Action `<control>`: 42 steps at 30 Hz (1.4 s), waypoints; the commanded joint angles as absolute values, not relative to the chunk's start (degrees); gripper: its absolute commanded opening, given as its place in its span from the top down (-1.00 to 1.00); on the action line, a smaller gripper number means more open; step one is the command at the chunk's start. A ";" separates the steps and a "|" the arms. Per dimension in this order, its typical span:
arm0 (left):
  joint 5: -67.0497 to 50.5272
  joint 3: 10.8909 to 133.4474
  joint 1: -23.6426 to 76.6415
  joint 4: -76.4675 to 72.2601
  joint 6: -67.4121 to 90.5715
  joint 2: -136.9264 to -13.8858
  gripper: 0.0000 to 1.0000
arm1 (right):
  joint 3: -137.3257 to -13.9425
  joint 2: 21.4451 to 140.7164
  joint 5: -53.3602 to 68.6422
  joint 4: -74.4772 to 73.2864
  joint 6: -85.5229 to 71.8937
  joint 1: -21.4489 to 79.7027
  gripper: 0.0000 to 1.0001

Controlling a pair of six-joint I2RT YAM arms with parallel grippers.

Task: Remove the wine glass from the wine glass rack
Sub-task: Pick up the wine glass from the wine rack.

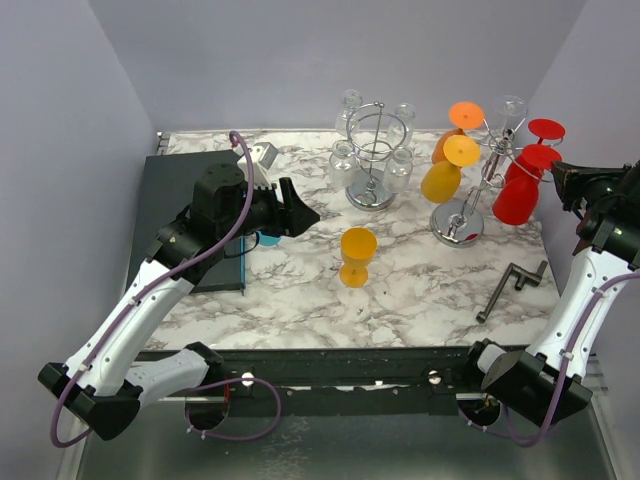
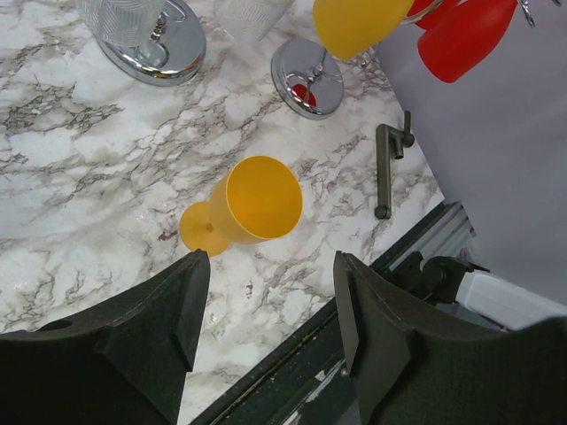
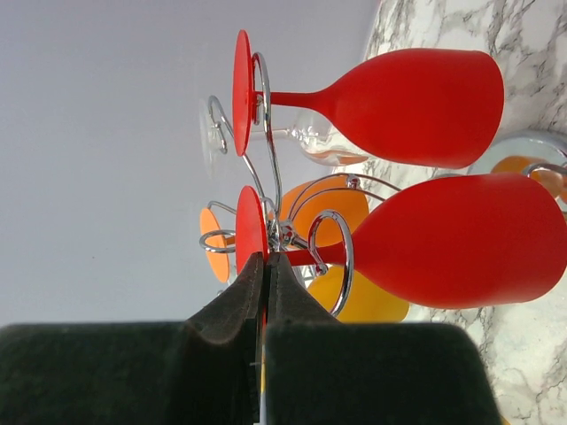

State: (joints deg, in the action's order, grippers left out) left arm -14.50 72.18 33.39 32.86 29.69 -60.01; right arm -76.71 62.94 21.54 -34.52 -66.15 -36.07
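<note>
We have one yellow glass (image 1: pixel 358 256) off and resting on the bench (image 1: pixel 300 300) near our left fingers (image 2: pixel 168 310), half open and empty, while our right fingers (image 3: pixel 239 301), closed tight, sit at the foot of a red glass (image 3: pixel 461 239) still hanging on the rack (image 1: pixel 458 222).

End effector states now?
Left end effector: open, empty, facing the yellow plastic wine glass.
Right end effector: closed at the foot of the nearer red plastic wine glass; grip cannot be told.
</note>
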 commanded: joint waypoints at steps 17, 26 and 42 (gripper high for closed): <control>-13.45 71.98 33.53 32.32 28.85 -60.91 -0.29 | -72.42 60.65 13.44 -30.16 -67.18 -36.21 0.99; -13.27 71.98 33.55 32.24 28.78 -61.07 -0.29 | -71.67 59.93 13.87 -27.73 -68.74 -36.26 0.99; -13.45 72.12 33.54 32.16 28.83 -60.83 -0.29 | -73.30 61.52 14.67 -25.83 -70.23 -36.21 0.99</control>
State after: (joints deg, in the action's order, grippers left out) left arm -14.31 72.18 33.39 32.84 29.54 -60.99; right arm -71.68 61.14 17.19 -29.41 -69.67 -36.05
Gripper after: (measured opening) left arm 0.640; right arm 0.012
